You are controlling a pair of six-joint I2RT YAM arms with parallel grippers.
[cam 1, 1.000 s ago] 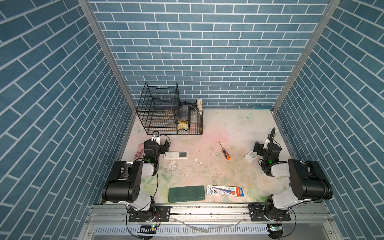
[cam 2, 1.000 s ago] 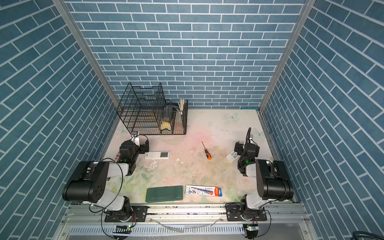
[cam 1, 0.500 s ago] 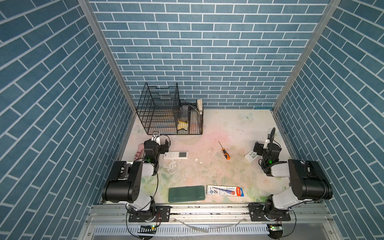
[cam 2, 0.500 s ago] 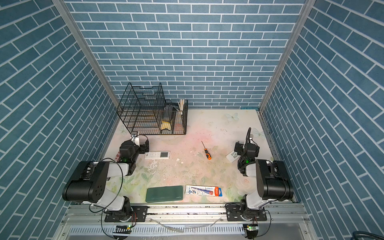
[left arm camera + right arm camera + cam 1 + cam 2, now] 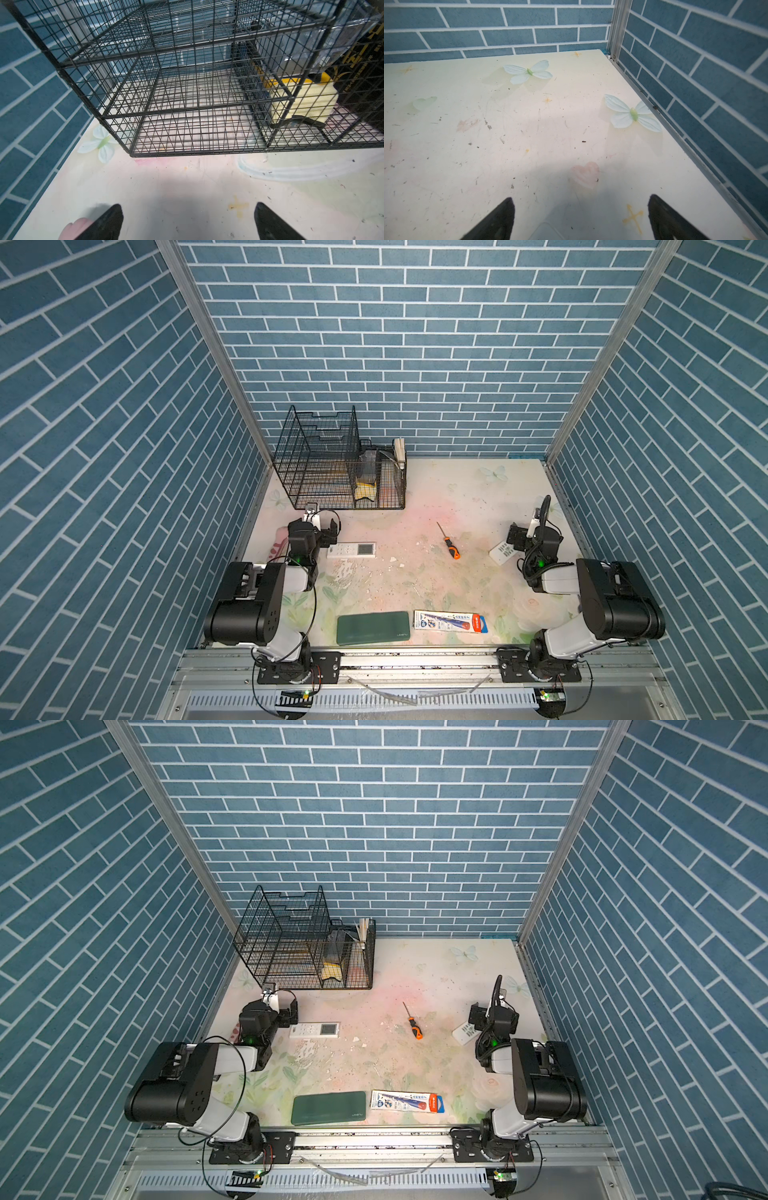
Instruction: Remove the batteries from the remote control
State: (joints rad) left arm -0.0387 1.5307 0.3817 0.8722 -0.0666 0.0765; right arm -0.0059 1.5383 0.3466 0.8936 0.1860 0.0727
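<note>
Wrist views: left pincer (image 5: 187,209) and right pincer (image 5: 580,202) gape empty, ready to grasp. In a top view, remote control (image 5: 351,550) beside left, second remote (image 5: 500,552) beside right; batteries unseen, presumably inside.

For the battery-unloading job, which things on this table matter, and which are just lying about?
Job: remote with a screen; smaller remote by the right arm; maybe the screwdriver. No batteries in view.
Lying about: green case; printed packet; wire rack.
</note>
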